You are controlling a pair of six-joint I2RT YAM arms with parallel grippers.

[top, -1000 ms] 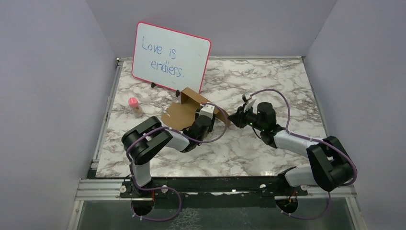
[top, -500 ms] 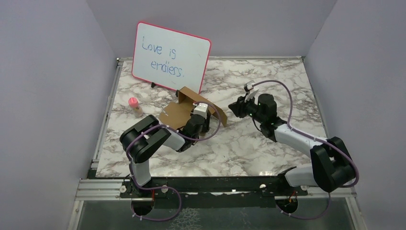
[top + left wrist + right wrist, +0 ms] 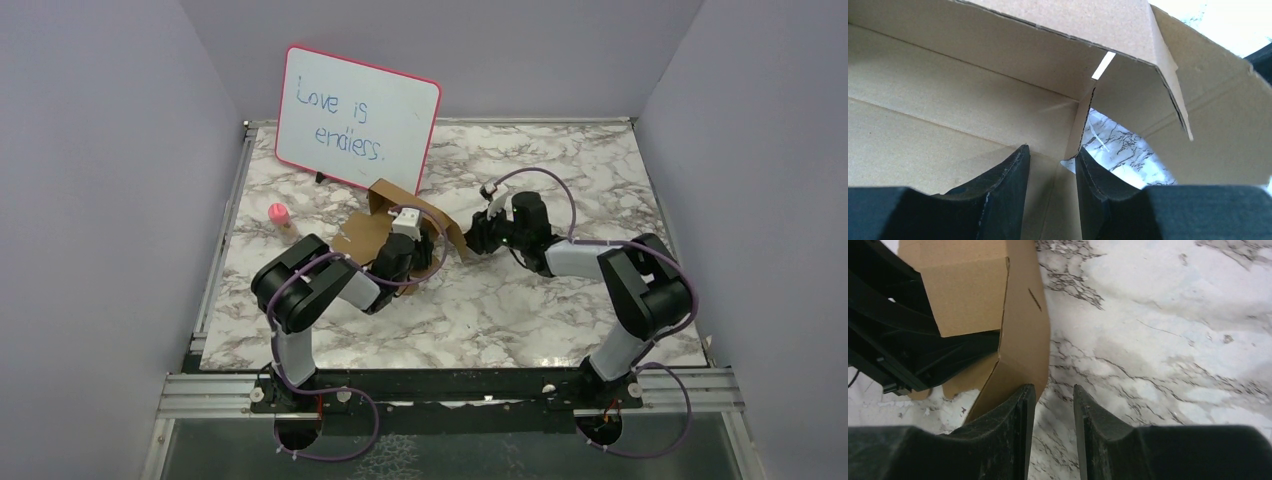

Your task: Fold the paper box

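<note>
Box: paper box (image 3: 362, 238) half-raised, walls up around the left gripper (image 3: 1052, 156), outer flap just ahead of the right gripper (image 3: 1054, 390).
Left fingers: spread, a wall seam standing between the tips, not pinched.
Right fingers: spread, bare table (image 3: 1158, 340) in the gap, flap edge at one tip.
Risk, flap: likely to slip aside of the right tips if closed off-line.
Risk, seam: may tear or crease wrongly under a crooked left pinch.
Risk, whole box: unpinned, could skid away beyond both tips.

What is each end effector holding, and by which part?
Right end effector: nothing, jaws apart beside the paper box. Left end effector: among its panels; grip cannot be told.
</note>
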